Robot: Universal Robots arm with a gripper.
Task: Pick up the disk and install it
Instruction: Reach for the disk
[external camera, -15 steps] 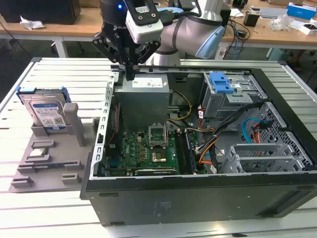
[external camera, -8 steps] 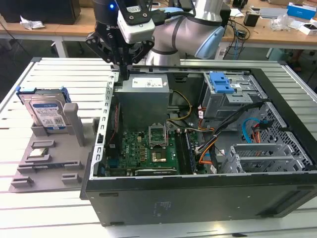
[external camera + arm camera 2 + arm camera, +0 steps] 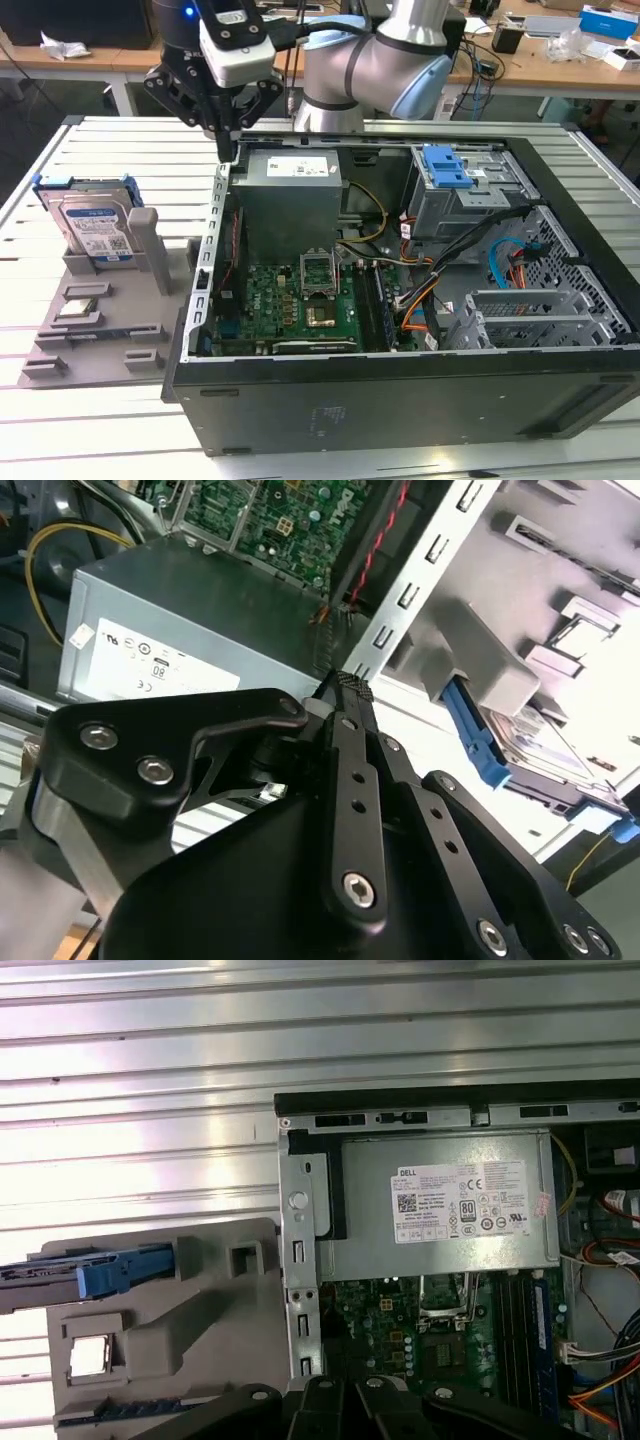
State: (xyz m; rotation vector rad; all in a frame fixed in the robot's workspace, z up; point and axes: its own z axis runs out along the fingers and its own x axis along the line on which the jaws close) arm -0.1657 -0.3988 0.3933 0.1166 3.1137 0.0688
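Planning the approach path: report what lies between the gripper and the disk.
In the exterior view, the case's metal rim and a strip of slatted table separate the gripper from the disk; the grey holder's post stands beside the disk.

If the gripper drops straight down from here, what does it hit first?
Most likely the perforated metal rim of the open black computer case, beside the grey power supply box. Depth is unclear, so the gripper might just clear it.

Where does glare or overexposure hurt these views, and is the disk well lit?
Exterior view: even light, the disk plainly lit. First wrist view: bright glare bands across the slatted table. Second wrist view: that table blows out to white beside the disk.
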